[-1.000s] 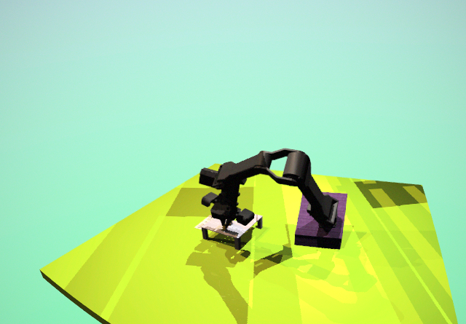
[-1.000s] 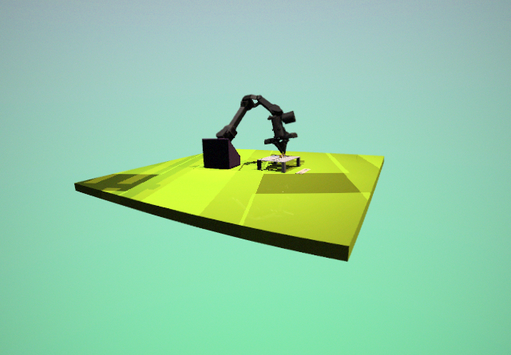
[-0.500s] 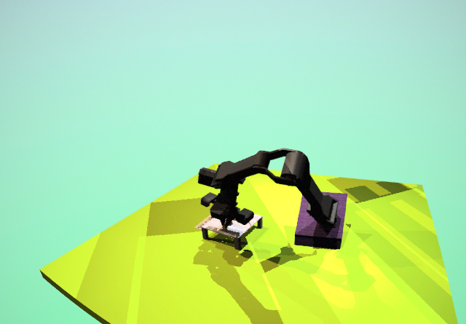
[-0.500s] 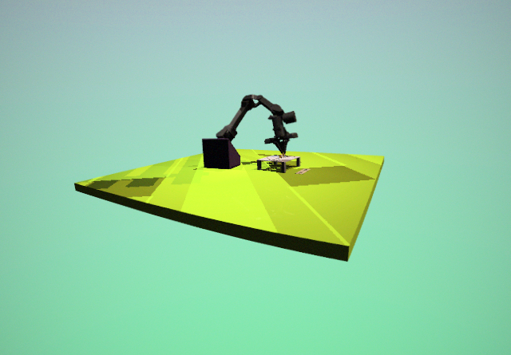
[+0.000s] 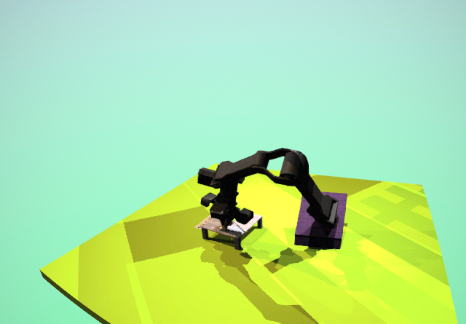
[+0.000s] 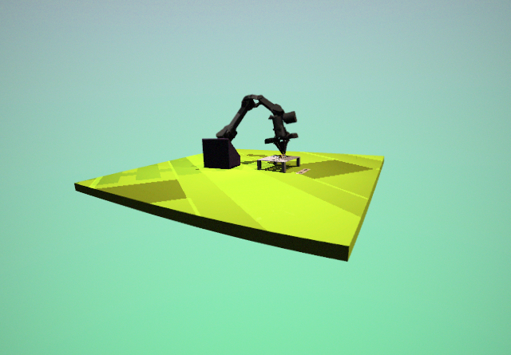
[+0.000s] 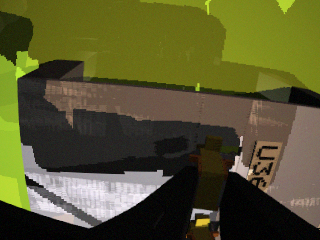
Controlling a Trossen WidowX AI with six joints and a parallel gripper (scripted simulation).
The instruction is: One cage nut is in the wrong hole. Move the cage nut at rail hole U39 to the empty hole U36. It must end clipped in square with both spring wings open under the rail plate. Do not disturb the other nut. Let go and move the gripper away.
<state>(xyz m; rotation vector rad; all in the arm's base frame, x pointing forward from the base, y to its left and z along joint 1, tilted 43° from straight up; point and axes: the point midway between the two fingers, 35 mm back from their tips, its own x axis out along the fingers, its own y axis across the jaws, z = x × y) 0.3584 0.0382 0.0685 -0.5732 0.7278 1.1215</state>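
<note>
My gripper [image 5: 225, 227] [image 6: 283, 154] [image 7: 208, 180] points down at the rail plate [image 5: 254, 219] [image 6: 292, 159] [image 7: 155, 104]. It is shut on a brass-brown cage nut [image 7: 210, 187], which sits between the fingertips in the wrist view, beside the U36 label [image 7: 265, 162]. A small green gap shows just right of the nut's far end. Whether the nut is seated in the hole is hidden, and its spring wings under the plate cannot be seen. Another yellow and orange nut [image 7: 202, 223] shows below the held one, partly hidden by the fingers. The U39 label cannot be read.
The plate stands on short dark legs [image 5: 238, 242] [image 6: 283, 167]. A purple block [image 5: 303, 227] [image 6: 216, 154] carries the arm's base. A small pale strip [image 6: 303, 171] lies on the yellow-green table [image 5: 169, 286] [image 6: 247, 203] beside the rail stand. Dark shadows cover part of the plate.
</note>
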